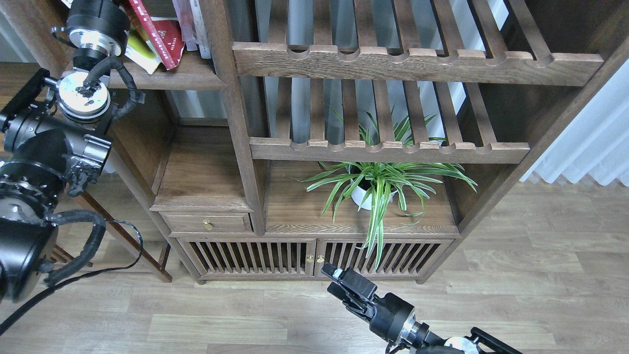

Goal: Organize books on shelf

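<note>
The books stand at the top left on the shelf point(169, 79), a solid dark-brown board. The dark red book point(159, 30) leans to the left. The yellow-green book point(139, 50) lies tilted under it. The pale lavender-white book point(189, 22) stands upright against the post. My left arm rises along the left edge. Its wrist point(97, 22) is just left of the books, touching or nearly touching the yellow-green one. Its fingers are cut off by the top edge. My right gripper point(333, 279) hangs low over the floor in front of the cabinet doors, holding nothing. Its dark fingers are open.
Two slatted racks with scalloped rails point(417, 61) fill the middle and right. A potted spider plant point(376, 184) stands under the lower rack. There is a lower side shelf point(204, 172) with a small drawer point(209, 223), a wooden post point(231, 98), and a white curtain point(589, 137) on the right.
</note>
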You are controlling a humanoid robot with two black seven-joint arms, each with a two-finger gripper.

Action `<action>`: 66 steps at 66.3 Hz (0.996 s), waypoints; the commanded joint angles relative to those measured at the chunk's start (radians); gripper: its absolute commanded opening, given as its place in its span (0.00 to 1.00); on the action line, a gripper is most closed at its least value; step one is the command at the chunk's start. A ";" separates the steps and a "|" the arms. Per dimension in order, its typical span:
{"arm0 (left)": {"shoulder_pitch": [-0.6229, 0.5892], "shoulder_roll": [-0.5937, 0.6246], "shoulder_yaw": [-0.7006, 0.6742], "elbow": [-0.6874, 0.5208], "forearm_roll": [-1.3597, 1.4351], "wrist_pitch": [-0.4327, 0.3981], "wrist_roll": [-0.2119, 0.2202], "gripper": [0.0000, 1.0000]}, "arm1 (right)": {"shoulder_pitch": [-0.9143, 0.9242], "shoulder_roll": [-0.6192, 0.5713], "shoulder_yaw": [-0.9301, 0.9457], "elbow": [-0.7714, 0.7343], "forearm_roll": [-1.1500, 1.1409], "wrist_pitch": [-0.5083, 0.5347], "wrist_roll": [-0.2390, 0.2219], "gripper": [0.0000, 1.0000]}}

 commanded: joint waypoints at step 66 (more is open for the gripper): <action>0.906 0.136 -0.082 -0.884 -0.015 0.028 0.030 0.99 | -0.003 -0.008 0.010 0.000 0.020 0.000 0.002 0.99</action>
